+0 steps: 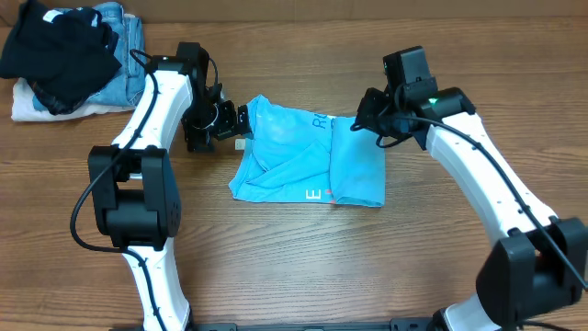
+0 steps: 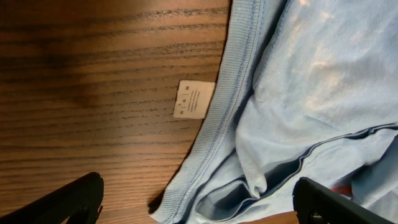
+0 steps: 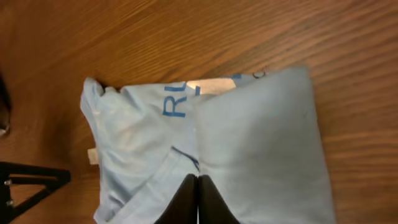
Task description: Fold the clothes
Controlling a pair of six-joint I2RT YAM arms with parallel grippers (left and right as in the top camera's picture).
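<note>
The clothes, a light sky-blue T-shirt, lie partly folded at the table's middle, with blue lettering near the far edge and a red mark at the near edge. My left gripper stands open at the shirt's left edge. In the left wrist view its gripper straddles the ribbed collar and a bunched fold, with a white care tag lying on the wood. My right gripper hovers over the shirt's far right part. Its gripper is shut, tips pressed together above the folded flap, with nothing held.
A black garment lies heaped on blue denim jeans and something white at the far left corner. Bare wooden table stretches in front of the shirt.
</note>
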